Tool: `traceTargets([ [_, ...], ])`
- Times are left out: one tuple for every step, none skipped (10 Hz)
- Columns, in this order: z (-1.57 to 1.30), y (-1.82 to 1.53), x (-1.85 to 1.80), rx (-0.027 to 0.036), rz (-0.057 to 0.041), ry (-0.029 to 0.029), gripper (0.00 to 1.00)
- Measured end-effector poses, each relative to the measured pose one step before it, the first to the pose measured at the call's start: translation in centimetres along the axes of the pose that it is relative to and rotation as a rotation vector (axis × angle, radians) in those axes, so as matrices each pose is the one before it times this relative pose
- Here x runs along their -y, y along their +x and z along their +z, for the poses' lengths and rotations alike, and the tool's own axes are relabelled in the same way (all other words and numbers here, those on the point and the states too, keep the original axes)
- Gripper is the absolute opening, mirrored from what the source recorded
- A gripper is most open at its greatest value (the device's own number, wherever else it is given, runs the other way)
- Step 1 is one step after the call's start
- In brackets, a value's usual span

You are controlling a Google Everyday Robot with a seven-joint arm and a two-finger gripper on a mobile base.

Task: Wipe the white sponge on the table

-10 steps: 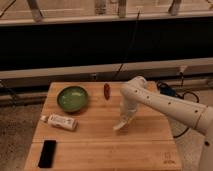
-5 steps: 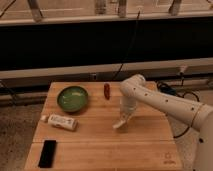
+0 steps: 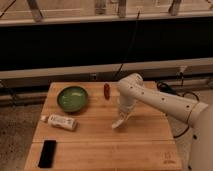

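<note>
The arm [image 3: 160,100] comes in from the right side and bends down over the middle of the surface [image 3: 100,145]. The gripper [image 3: 122,117] points down, a little right of the centre. Under it there is a pale piece, the sponge [image 3: 118,123], which lies tilted and seems to touch the wood at its lower left end. It is just below the gripper, and the fingers are closed.

To the left stands a green bowl [image 3: 73,98], near the back edge. A small red thing [image 3: 106,90] lies between the bowl and the arm. In front of the bowl lies a white tube [image 3: 62,121], and near the front left corner a black phone [image 3: 47,153]. A small dark logo [image 3: 167,159] is at the front right corner.
</note>
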Motion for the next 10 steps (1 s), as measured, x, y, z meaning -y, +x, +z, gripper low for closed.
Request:
traceTargets([
  [-0.132, 0.224, -0.028, -0.00064, -0.00444, -0.00434, 0.00],
  [0.009, 0.047, 0.167, 0.00068, -0.00881, -0.00406, 0.00],
  [0.083, -0.039, 0.443, 0.00182, -0.01156, -0.00867, 0.00],
  [0.050, -0.125, 0.456, -0.00030, -0.00762, -0.00272, 0.00],
  [-0.069, -0.317, 0.310, 0.00087, -0.00982, -0.00484, 0.00],
  [0.014, -0.073, -0.113, 0.00075, -0.00567, -0.00781, 0.00],
  [-0.067, -0.154, 0.143, -0.00155, -0.01304, -0.00813, 0.00],
  [0.091, -0.448, -0.184, 0.00245, -0.00687, -0.00464, 0.00],
  [0.008, -0.436, -0.574, -0.00054, 0.00101, -0.00480, 0.00],
  [0.237, -0.830, -0.465, 0.00281, -0.00355, -0.00603, 0.00],
])
